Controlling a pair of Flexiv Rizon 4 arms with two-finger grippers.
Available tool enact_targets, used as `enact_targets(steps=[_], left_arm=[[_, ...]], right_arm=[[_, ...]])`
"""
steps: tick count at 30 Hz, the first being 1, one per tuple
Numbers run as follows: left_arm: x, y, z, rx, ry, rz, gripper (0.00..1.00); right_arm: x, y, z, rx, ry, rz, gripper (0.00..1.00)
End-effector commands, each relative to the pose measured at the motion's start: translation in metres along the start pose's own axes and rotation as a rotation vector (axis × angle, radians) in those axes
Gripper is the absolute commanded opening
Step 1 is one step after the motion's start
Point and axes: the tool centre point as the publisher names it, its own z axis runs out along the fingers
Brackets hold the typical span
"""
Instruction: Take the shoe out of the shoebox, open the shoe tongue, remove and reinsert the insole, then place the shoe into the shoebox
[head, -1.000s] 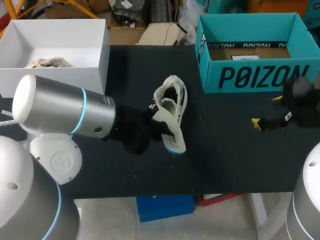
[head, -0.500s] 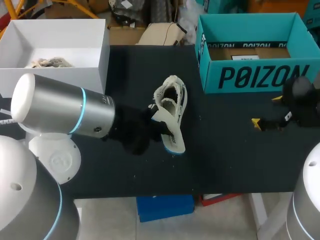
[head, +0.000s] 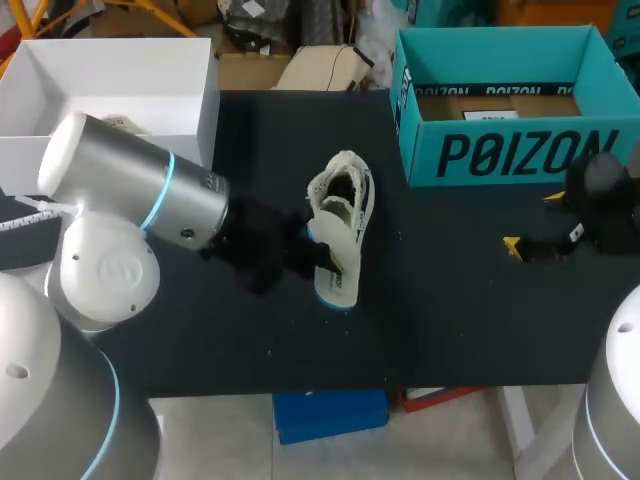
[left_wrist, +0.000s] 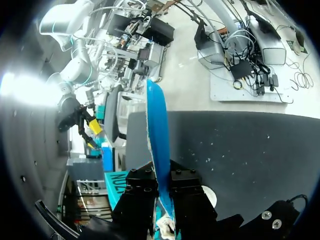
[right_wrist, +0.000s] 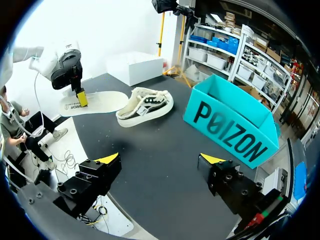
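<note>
since a second ago the left arm (head: 130, 190) has turned, its elbow now higher toward the white box (head: 205, 100), and the insole (head: 335, 272) has swung with it, its near end now further to the left and away from the shoe (the shoe itself has not shifted, nor has the right arm).

the shoe (head: 346, 195) stands on its sole near the middle of the black tabletop (head: 450, 320), opening upward, out of the shoebox. the insole is out of it and clamped in the left gripper (head: 312, 252); in the left wrist view its blue underside (left_wrist: 155, 130) runs edge-on between the two black fingers of that gripper (left_wrist: 160, 200), pressed from both sides. from the right wrist view the insole (right_wrist: 97, 102) shows its pale top face, held just beside the shoe (right_wrist: 145, 106) (whether they touch i cannot tell), with the left gripper (right_wrist: 80, 96) on its edge.

the teal shoebox (head: 500, 155) stands open at the far right of the tabletop, well apart from the shoe. the right gripper (head: 532, 222) hangs in front of it with its fingers spread wide and nothing between them; its yellow tips frame bare tabletop in its own view (right_wrist: 161, 159), the shoebox (right_wrist: 230, 130) ahead to one side.
</note>
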Motion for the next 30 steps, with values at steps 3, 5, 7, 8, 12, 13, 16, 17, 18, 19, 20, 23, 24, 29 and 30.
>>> enact_targets(steps=[3,5,7,8,12,13,16,17,18,19,20,23,24,29,30], left_arm=[[-0.001,0.004,-0.001,-0.038,0.085,-0.013,0.0],[-0.001,0.004,-0.001,-0.038,0.085,-0.013,0.0],[-0.001,0.004,-0.001,-0.038,0.085,-0.013,0.0],[-0.001,0.004,-0.001,-0.038,0.085,-0.013,0.0],[-0.001,0.004,-0.001,-0.038,0.085,-0.013,0.0],[-0.001,0.004,-0.001,-0.038,0.085,-0.013,0.0],[0.0,0.004,0.0,0.02,0.07,0.014,0.0],[0.0,0.005,0.001,0.048,0.066,0.029,0.0],[0.001,0.006,0.002,0.073,0.076,0.045,0.0],[0.001,0.007,0.003,0.081,0.09,0.057,0.0],[0.001,0.008,0.004,0.1,0.093,0.072,0.0],[0.002,0.012,0.004,0.137,0.112,0.095,0.0],[0.002,0.013,0.003,0.149,0.113,0.112,0.0],[0.002,0.014,0.001,0.199,0.147,0.146,0.0],[0.002,0.014,0.001,0.199,0.147,0.146,0.0]], right_arm=[[0.001,0.0,0.0,0.0,-0.001,0.001,1.0],[0.001,0.0,0.0,0.0,-0.001,0.001,1.0],[0.001,0.0,0.0,0.0,-0.001,0.001,1.0],[0.001,0.0,0.0,0.0,-0.001,0.001,1.0],[0.001,0.0,0.0,0.0,-0.001,0.001,1.0],[0.001,0.0,0.0,0.0,-0.001,0.001,1.0],[0.001,0.0,0.0,0.0,-0.001,0.001,1.0],[0.001,0.0,0.0,0.0,-0.001,0.001,1.0],[0.001,0.0,0.0,0.0,-0.001,0.001,1.0],[0.001,0.0,0.0,0.0,-0.001,0.001,1.0],[0.001,0.0,0.0,0.0,-0.001,0.001,1.0],[0.001,0.0,0.0,0.0,-0.001,0.001,1.0],[0.001,0.0,0.0,0.0,-0.001,0.001,1.0],[0.001,0.0,0.0,0.0,-0.001,0.001,1.0],[0.001,0.0,0.0,0.0,-0.001,0.001,1.0]])
